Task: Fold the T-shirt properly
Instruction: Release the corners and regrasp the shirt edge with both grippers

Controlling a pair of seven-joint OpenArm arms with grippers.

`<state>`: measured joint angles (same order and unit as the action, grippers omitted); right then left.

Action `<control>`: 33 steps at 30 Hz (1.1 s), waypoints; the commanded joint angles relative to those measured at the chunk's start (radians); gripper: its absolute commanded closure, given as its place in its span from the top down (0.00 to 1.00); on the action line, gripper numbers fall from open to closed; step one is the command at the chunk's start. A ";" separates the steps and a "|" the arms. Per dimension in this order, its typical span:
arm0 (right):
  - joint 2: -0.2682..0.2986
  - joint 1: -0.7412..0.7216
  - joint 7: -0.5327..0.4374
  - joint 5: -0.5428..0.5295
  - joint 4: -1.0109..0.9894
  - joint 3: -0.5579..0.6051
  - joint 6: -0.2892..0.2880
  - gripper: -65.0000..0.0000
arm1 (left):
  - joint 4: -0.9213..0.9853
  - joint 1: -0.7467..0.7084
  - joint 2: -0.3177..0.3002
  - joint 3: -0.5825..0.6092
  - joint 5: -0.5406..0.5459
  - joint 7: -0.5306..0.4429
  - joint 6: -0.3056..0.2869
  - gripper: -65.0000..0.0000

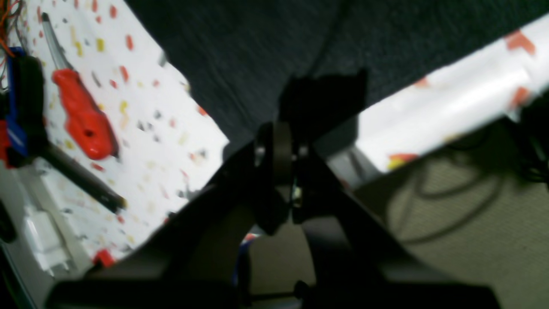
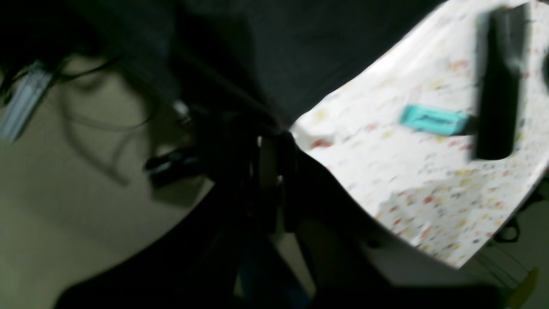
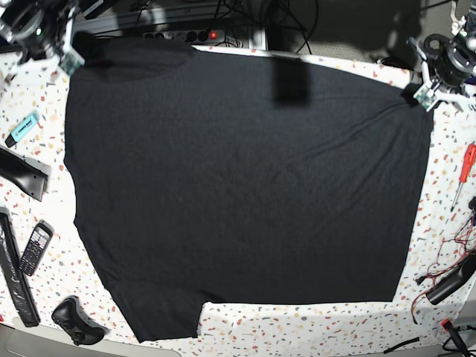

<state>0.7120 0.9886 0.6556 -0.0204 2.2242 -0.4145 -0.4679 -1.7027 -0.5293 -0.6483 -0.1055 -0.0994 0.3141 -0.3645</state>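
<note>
Shirt (image 3: 245, 186) lay spread flat across the table (image 3: 312, 331), no folds made yet; left gripper (image 3: 421, 95) and right gripper (image 3: 68, 56) each pinched a far corner

We see a white tabletop (image 3: 312, 327) with small coloured speckles. Near its right edge lies a screwdriver (image 3: 464, 172) with a red handle, and below it a bundle of thin wires (image 3: 446, 256) and a dark cylindrical object (image 3: 451, 280). On the left side we find a turquoise marker (image 3: 21, 128), then a flat black bar (image 3: 22, 175) just below it. Further down is a mobile phone (image 3: 35, 248) with keys, beside a long black remote (image 3: 15, 279), and a black controller (image 3: 76, 320) lies near the front edge. Behind the tabletop a power strip (image 3: 175, 33) shows a red light.
</note>
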 commanded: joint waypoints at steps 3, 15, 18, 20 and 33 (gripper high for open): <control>0.014 -0.087 -0.012 -0.004 -0.003 -0.011 0.038 0.00 | -0.013 0.055 -0.017 -0.013 -0.003 0.017 0.016 0.00; 0.011 -0.441 -0.076 -0.166 -0.248 -0.010 0.034 0.00 | 0.151 0.241 -0.011 -0.008 0.003 -0.066 -0.071 0.00; 0.011 -0.504 -0.077 -0.183 -0.318 -0.003 -0.008 0.00 | 0.195 0.296 -0.011 0.003 0.003 -0.084 -0.072 0.00; 0.011 -0.541 -0.077 -0.201 -0.358 0.012 -0.019 0.00 | 0.226 0.335 -0.011 0.021 0.003 -0.084 -0.075 0.00; 0.011 -0.742 -0.051 -0.167 -0.540 0.179 -0.018 0.00 | 0.422 0.518 -0.008 0.172 0.003 -0.085 -0.078 0.00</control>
<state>0.6998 0.2600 0.6167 -0.1864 1.6699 -0.2256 -0.4904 -1.2697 -0.0250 -0.6376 0.0731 -0.0921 0.2359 -0.4522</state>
